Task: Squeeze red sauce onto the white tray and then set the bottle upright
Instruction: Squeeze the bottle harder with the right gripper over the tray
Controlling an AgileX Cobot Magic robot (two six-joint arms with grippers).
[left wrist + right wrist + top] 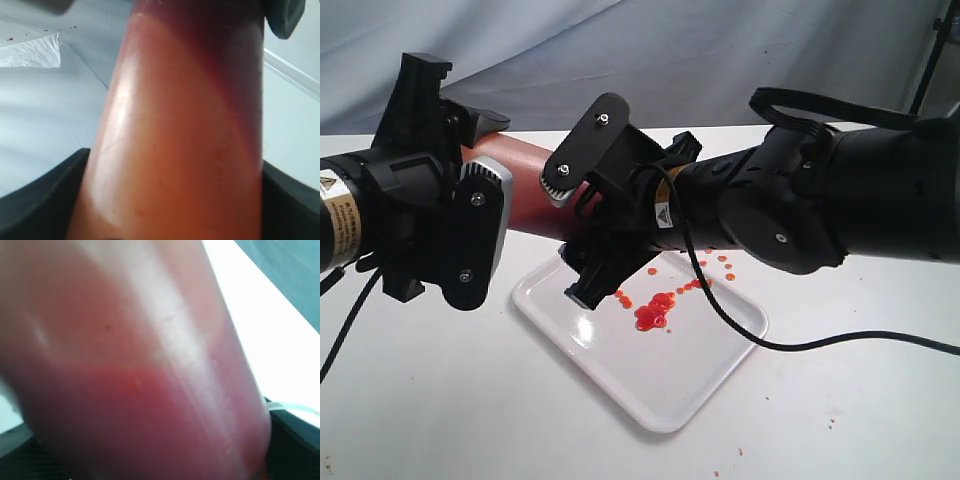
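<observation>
Exterior view has the bottle (pixel 525 185) held in the air, lying nearly level with its front end dipping toward the tray (pixel 665 400). The left tool (pixel 455 170) is clenched round its rear part and the right tool (pixel 590 210) round the part nearer the nozzle. Both wrist views agree: the reddish body fills the space between dark jaw parts on either side. The nozzle itself is hidden behind the right tool.

Squeezing looks at least partly done. A glossy blob of sauce (pixel 653 313) sits near the middle of the tray, with smaller drops trailing away from it. A few specks have landed past the rim on the worktop (pixel 420 400). Whether sauce is coming out right now I cannot tell. The second half is untouched: the bottle is off the worktop and far from upright, so it has yet to be turned nozzle-up, set down and let go.

No brand or label shows on the bottle. Each arm carries a small white warning sticker (pixel 663 213) with a dark triangle; the print on the left arm's label is too small to read.
</observation>
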